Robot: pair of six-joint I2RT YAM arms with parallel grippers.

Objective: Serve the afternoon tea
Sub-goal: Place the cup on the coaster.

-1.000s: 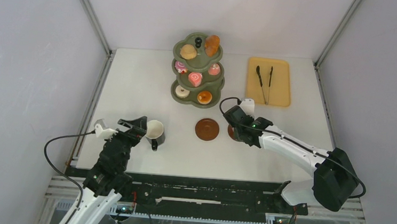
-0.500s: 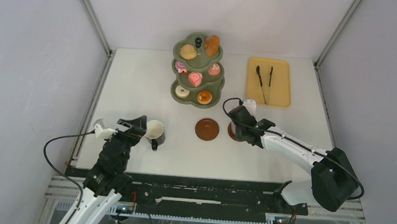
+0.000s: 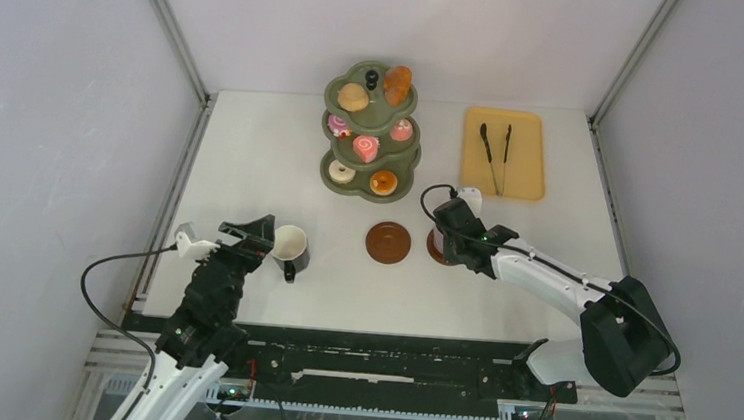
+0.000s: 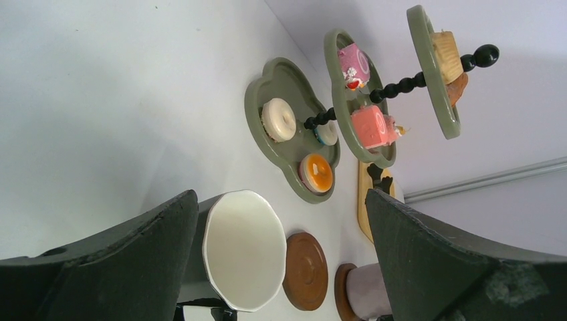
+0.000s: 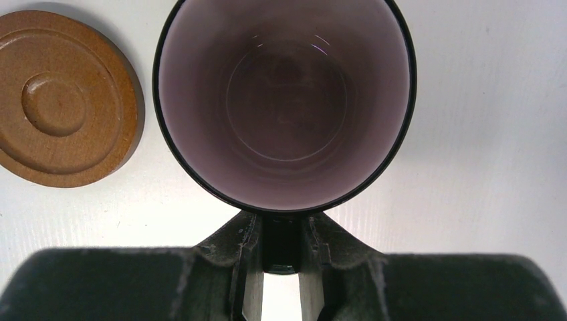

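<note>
I have the right gripper [image 5: 281, 249] clenched on the dark handle of the mauve-lined cup [image 5: 284, 100], which is round and glossy inside with a thin black rim. It stands near the table's middle, over a brown saucer [image 4: 342, 294] in the left wrist view; I cannot tell whether it touches. Just to its left lies the free saucer [image 3: 387, 242], matte brown with concentric ridges and a centre dimple. A narrow strip of table runs between the two.

Beyond both, toward the far edge, is the olive stand [image 3: 333, 94], three scalloped tiers on a beaded black post with a knob. I count two brown buns [image 3: 354, 97] on top, three pink swirl cakes [image 3: 365, 148] in the middle, and three small donuts [image 4: 279, 120] below, one half hidden by the post.

My left gripper [image 3: 251, 235] is spread wide, just beside the white-lined cup [image 3: 290, 245]. That makes two cups and two saucers.

The broadest bare white table [image 3: 252, 150] runs from the stand to the left edge. Near the far right corner sits a flat orange tray [image 3: 530, 157] carrying one pair of black tongs [image 3: 494, 154].
</note>
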